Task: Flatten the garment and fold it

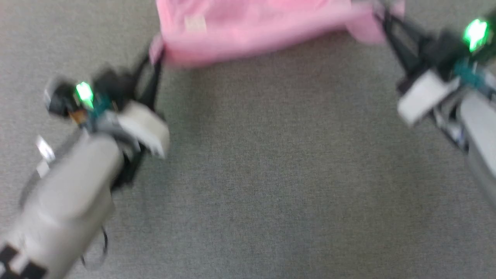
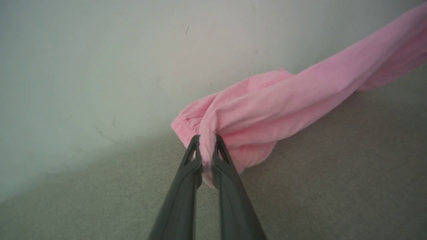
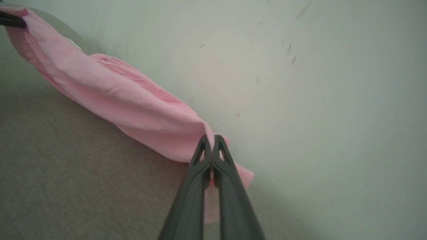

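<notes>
At the left, the left pincer (image 1: 155,58) is clenched on a bunched end of the garment (image 1: 255,27). In the left wrist view its two dark fingers (image 2: 191,166) pinch a twist of pink cloth between them, right beside the gathered elastic waistband (image 2: 181,128). The grip sits at an outer end, probably so that the cloth can be drawn out sideways.

In the middle, the pink shorts span from one pincer to the other along the far side of the grey bench (image 1: 271,174), close to the pale wall (image 2: 100,66). The fabric is rolled into a loose, sagging band, not yet spread flat. A small white label (image 1: 195,24) shows towards its left part. Whether the middle of the band rests on the bench or hangs just over it I cannot tell.

At the right, the right pincer (image 1: 381,17) is likewise clenched on the opposite end, its fingertips (image 3: 203,150) pressed together with a flap of pink below them. Holding both ends at once looks meant to pull out the wrinkles before the shorts are laid flat. Judged from this, flattening is under way and folding has not begun. The head view is blurred.
</notes>
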Controlling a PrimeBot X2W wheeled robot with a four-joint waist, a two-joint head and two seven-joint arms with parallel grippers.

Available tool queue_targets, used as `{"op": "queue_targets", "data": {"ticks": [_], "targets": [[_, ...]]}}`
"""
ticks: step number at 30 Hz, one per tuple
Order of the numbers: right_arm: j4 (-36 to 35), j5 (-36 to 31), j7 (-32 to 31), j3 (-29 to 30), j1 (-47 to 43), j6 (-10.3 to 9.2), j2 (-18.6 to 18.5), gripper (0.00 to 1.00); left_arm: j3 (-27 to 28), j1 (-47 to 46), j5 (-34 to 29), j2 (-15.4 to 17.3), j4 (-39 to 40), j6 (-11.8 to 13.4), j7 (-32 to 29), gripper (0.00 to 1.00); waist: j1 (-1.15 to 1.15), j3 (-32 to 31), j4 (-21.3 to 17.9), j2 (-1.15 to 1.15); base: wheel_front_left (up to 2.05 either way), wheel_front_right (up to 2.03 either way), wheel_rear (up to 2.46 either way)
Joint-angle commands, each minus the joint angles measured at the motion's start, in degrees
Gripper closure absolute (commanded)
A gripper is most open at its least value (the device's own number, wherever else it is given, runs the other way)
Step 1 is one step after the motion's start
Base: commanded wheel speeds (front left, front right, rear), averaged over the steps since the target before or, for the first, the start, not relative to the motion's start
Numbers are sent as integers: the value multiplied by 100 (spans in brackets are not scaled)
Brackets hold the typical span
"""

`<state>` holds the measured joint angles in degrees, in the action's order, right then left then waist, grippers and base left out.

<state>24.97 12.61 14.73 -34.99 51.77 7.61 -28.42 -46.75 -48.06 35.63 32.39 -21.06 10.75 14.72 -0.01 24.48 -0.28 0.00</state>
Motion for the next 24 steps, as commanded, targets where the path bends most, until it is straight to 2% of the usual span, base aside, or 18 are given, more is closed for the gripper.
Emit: {"op": "queue_targets", "data": {"ticks": [1, 6, 11, 15, 24], "targets": [[-110, 37, 26, 32, -273, -12, -82, 100, 56, 281, -22, -3, 119, 64, 27, 100, 1, -403, 47, 0, 0, 0, 0], [-652, 121, 26, 145, -1722, -12, -341, 100, 184, 1573, -133, 65, 553, 195, 27, 100, 1, -906, 85, 0, 0, 0, 0], [-1062, 165, 27, 352, -3067, -12, -434, 100, 242, 2544, -259, 80, 731, 293, 28, 100, 1, -1368, 69, 0, 0, 0, 0], [-1381, 116, -3, 663, -4031, -12, -263, 100, 319, 3304, -232, 89, 963, 521, 28, 100, 1, -1682, 4, 0, 0, 0, 0], [-2272, -203, -205, 1368, -6015, -12, 305, 100, 462, 4614, -57, 473, 1497, 975, 28, 100, 1, -2051, 76, 0, 0, 0, 0]]}}
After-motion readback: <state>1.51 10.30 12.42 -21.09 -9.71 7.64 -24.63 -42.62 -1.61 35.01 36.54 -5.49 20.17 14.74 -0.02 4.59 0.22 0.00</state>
